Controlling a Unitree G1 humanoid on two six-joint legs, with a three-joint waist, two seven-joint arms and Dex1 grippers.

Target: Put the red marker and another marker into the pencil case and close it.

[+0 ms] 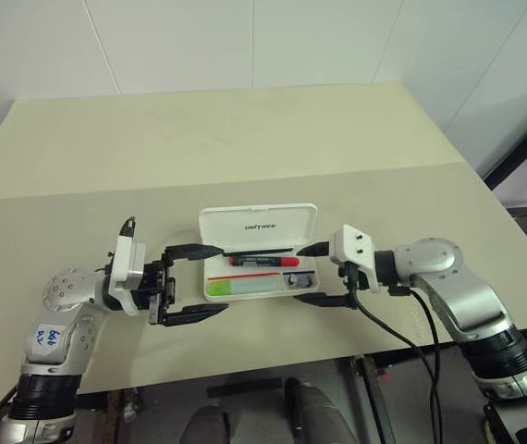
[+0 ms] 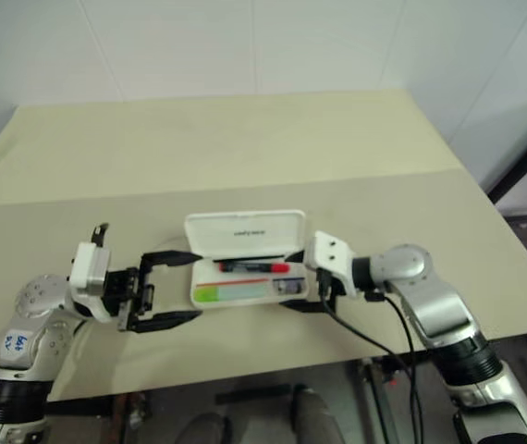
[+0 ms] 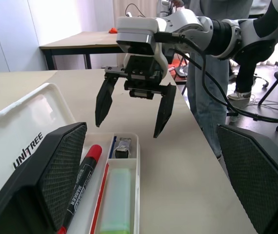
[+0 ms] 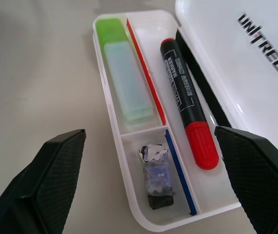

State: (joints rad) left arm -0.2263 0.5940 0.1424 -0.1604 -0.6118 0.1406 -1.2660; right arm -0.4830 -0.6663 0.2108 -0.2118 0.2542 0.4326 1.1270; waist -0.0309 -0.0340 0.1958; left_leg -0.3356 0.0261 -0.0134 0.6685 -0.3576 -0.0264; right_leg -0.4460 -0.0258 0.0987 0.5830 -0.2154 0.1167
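Close to us, our two grippers hover above the table point(image 1: 245, 139), one at each end of the pencil case point(image 1: 258, 224). Our left gripper point(image 1: 196, 282) has its two black fingers spread wide and holds nothing. Our right gripper point(image 1: 317, 274) also has its fingers wide apart and holds nothing; it hangs just over its end of the case.

We see the pencil case lying open between them, with its white lid tipped back away from us. Inside, the red marker point(image 4: 187, 105) lies in the long slot next to the lid, its red cap toward our right gripper. Beside it, the green highlighter point(image 4: 122, 78) lies in the front slot, nearer our left gripper. Next to the highlighter, a small grey block point(image 4: 157, 178) sits in the little box at the right end.
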